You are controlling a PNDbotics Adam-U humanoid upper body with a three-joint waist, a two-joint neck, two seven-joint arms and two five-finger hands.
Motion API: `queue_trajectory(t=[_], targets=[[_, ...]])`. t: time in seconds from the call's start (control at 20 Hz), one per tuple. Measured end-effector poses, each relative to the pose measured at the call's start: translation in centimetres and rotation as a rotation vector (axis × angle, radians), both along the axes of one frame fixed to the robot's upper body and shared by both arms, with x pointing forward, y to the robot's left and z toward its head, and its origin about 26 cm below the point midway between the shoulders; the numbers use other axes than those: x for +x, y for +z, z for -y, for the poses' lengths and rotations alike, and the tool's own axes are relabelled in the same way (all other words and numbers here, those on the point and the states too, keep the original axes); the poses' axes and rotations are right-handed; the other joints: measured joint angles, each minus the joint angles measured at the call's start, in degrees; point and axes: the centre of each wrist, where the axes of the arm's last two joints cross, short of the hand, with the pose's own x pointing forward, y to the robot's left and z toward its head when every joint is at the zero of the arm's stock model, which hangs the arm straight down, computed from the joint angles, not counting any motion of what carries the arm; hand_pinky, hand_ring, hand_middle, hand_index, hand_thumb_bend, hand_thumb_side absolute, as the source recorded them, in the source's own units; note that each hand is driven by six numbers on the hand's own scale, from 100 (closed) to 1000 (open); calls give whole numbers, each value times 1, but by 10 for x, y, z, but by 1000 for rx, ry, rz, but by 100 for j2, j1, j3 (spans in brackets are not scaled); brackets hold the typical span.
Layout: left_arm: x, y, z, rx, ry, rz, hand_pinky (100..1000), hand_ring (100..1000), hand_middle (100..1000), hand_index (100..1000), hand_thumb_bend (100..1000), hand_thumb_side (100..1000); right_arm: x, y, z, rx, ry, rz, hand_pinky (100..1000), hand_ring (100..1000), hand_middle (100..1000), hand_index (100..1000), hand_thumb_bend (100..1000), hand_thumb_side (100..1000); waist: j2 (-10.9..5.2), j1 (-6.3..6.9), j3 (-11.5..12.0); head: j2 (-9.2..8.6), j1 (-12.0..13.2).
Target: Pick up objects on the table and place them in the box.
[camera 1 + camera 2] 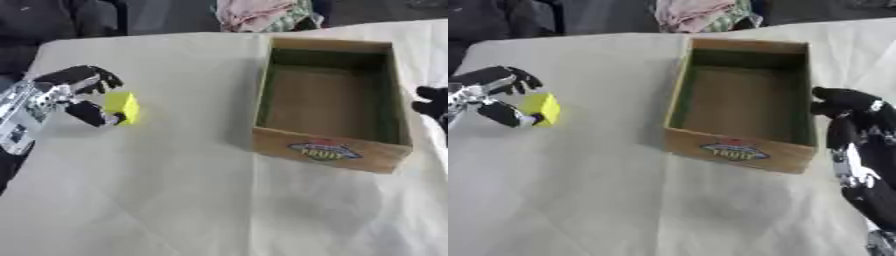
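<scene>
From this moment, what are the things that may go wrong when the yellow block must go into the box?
1. The left hand has the yellow block only between fingertips and thumb, so it might slip out during the lift.
2. The box has tall walls; a low carry could knock the block against the near-left wall.
3. The right hand hovers just off the box's right side and might nudge the box.

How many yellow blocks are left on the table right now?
1. The yellow block sits on the white table, left of the empty cardboard box, between the left hand's curled fingers and thumb.
</scene>
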Motion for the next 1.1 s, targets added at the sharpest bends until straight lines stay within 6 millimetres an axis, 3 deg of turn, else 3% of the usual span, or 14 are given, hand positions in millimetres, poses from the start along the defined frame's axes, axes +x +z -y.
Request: queue_trajectory(t=[0.25,0.5,0.65,0.8,1.1], targets=[[4,-9,2,-12,12,29,677,657,673,825,329,298,0,0,0,-1,2,2,836,860,595,780,100,470,0,-19,-7,-7,1],[5,-10,4,-18,9,39,593,502,472,659,216,270,0,0,0,1,2,2,836,860,595,780,100,470,0,-20,-8,-10,0],[3,-4,9,-23,-13,64,574,478,440,629,196,274,0,0,-1,1,3,2,836,860,595,780,100,470,4,-34,-7,-12,-5],[0,13,23,-40,-61,127,565,477,436,627,181,283,0,-1,0,0,3,2,836,860,595,780,100,470,4,-52,4,-13,-5],[-5,88,83,-16,-273,326,565,478,441,625,184,300,-1,-2,-2,-5,12,-3,836,860,595,780,100,470,-8,-62,34,-13,3]])
